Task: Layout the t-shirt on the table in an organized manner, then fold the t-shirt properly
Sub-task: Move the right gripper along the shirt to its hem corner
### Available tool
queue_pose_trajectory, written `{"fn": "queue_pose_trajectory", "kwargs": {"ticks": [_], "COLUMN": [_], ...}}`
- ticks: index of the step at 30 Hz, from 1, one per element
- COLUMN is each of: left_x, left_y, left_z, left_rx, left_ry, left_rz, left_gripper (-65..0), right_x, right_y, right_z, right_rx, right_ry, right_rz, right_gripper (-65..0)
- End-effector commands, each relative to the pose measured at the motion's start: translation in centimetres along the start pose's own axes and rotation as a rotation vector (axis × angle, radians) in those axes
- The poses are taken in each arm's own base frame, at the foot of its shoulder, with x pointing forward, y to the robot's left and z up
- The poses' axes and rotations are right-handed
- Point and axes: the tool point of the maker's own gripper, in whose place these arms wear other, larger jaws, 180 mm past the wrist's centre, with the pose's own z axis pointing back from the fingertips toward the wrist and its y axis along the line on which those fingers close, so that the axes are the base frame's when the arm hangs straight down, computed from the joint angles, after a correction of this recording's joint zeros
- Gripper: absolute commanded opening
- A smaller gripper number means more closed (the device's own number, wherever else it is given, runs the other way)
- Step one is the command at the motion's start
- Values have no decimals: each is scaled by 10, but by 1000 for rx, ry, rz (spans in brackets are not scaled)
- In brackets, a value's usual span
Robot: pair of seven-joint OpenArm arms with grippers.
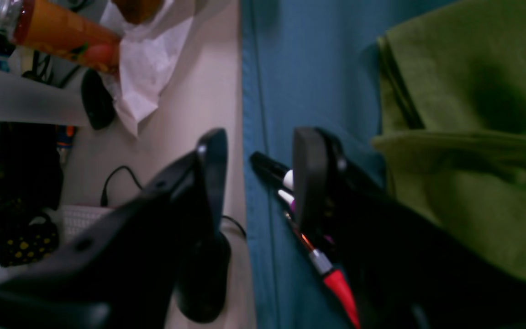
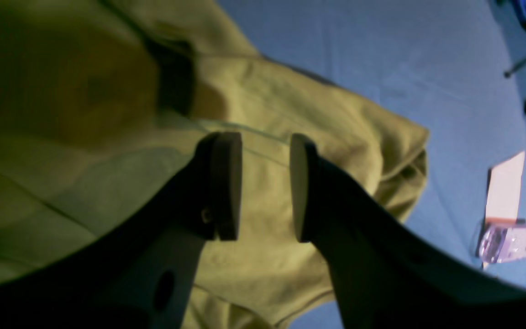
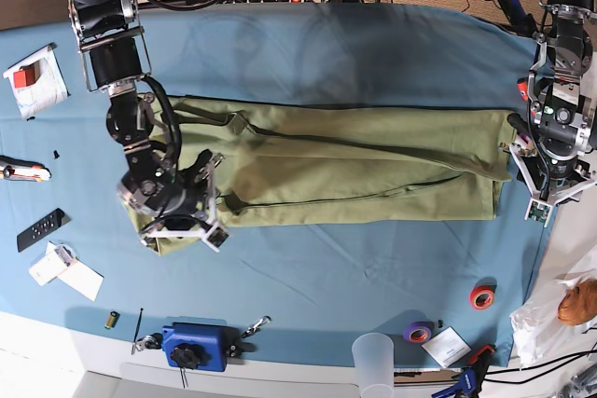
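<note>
The t-shirt (image 3: 354, 165) lies on the table (image 3: 373, 53), folded into a long band; its long axis runs left to right in the base view. Right jaws (image 2: 265, 187): spread, empty, directly over the band's left end. Left jaws (image 1: 256, 183): spread, empty, just off the right end at the table edge. No containers hold task items.

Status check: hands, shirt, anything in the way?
Both hands open and empty: left hand at table edge, right hand over t-shirt. T-shirt folded into long band. Pens under left hand.
</note>
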Motion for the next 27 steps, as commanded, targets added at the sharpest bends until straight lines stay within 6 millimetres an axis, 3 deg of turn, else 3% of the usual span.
{"fn": "queue_pose_trajectory", "kwargs": {"ticks": [1, 6, 13, 27], "left_x": [15, 15, 17, 18], "left_y": [15, 15, 15, 15], "left_z": [3, 3, 3, 3], "left_rx": [39, 40, 39, 38], "left_ry": [-48, -48, -65, -67], "left_rz": [-3, -3, -3, -2], "left_gripper": [-405, -405, -405, -405], "right_x": [11, 11, 3, 44], "right_y": [-18, -19, -6, -16], "right_z": [7, 1, -22, -18], "right_rx": [-48, -49, 11, -24], "right_ry": [-32, -46, -33, -141], "right_rz": [2, -10, -55, -42], "right_gripper": [-465, -465, -465, -465]}}
